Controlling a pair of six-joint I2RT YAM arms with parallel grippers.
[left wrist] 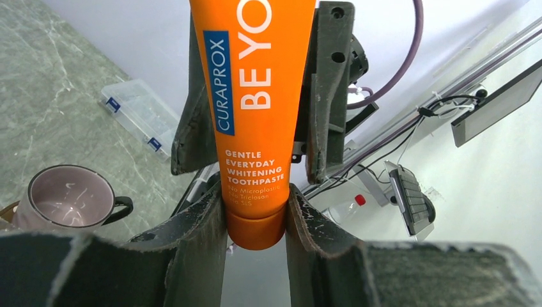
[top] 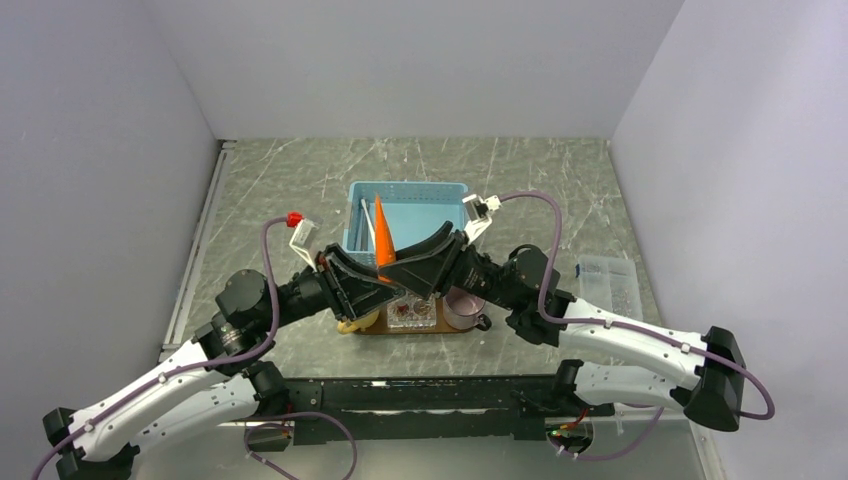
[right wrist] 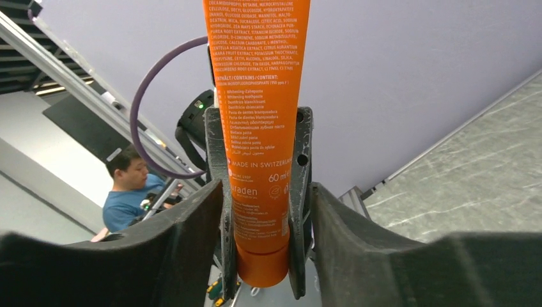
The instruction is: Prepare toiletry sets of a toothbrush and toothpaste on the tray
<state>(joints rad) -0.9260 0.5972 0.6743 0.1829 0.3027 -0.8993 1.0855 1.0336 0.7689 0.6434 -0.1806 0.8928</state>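
Above the tray (top: 378, 328), left hand (left wrist: 255, 195) clamps the toothpaste (left wrist: 252, 96), right hand (right wrist: 265, 192) stands wide; toothbrush (top: 366, 213) lies in basket (top: 445, 188), no set seemingly laid.

Robotics lab. White panels (top: 100, 150) wall the worktop (top: 300, 170); past the left tool (left wrist: 255, 208) stands a monitor (left wrist: 495, 102), past the right tool (right wrist: 265, 195) a person (right wrist: 131, 192).

Top view looks down from behind; both wrist views, facing opposite ways, closely share the toothpaste (left wrist: 255, 128).

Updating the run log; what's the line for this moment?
handover | left gripper: shut on toothpaste | right gripper: open beside it
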